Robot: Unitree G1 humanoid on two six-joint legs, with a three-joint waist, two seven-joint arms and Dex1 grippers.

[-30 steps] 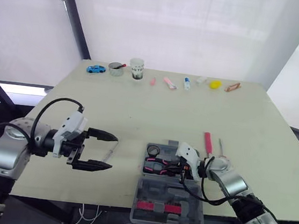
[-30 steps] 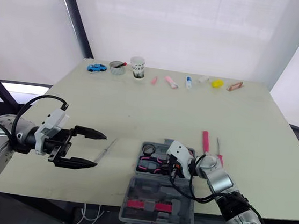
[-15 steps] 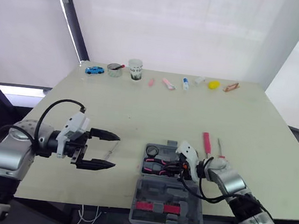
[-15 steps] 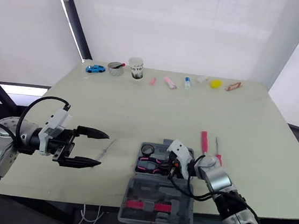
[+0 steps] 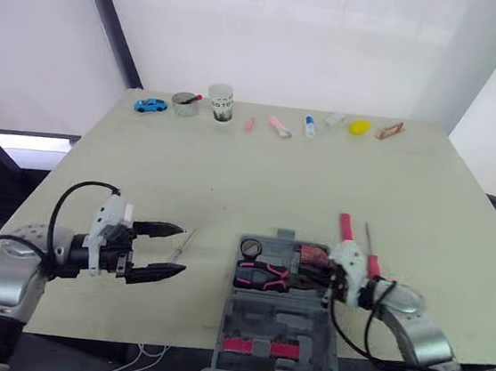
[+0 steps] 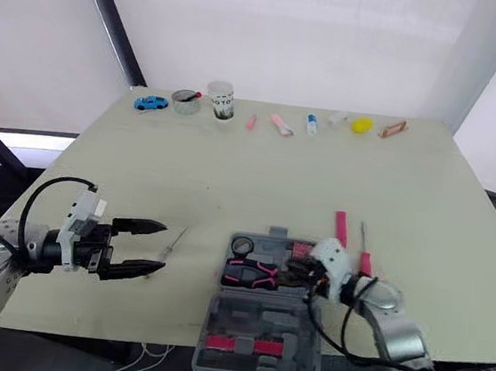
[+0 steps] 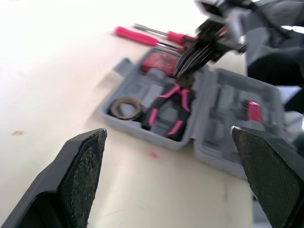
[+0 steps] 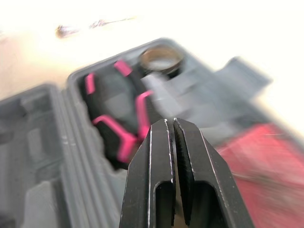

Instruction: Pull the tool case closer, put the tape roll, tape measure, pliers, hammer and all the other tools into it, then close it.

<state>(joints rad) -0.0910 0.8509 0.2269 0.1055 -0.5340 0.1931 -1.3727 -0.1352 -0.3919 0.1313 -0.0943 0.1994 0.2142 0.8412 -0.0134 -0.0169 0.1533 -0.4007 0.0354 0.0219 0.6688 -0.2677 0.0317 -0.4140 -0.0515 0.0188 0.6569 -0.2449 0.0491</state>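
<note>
Tool case (image 5: 278,319) lies open at the lower centre of the head view, at the near edge of the table (image 5: 258,178), its lid folded toward the bottom of the frame. The right hand (image 8: 172,124) hangs over the right end of the case's tray with its two black fingers pressed together. Whether the tips touch anything cannot be made out. Directly beside them in the tray sits a red tool (image 5: 312,255). The pink-and-black pliers (image 5: 260,275) fill the middle of the tray, and the tape roll (image 5: 252,247) sits in its upper left corner. In the lid lies a pink piece (image 5: 252,344).

Just right of the case, two tools lie on the table: a pink-handled hammer (image 5: 345,228) and a red-handled screwdriver (image 5: 370,260) with a thin shaft.

The left hand (image 5: 178,249) hovers at the lower left, well apart from the case, its fingers spread wide and empty. A thin grey tool (image 6: 172,242) lies on the table at its fingertips.

Along the far edge, at the top of the frame, stand a blue toy car (image 5: 151,105), a paper cup (image 5: 221,102) and a yellow object (image 5: 359,126).
</note>
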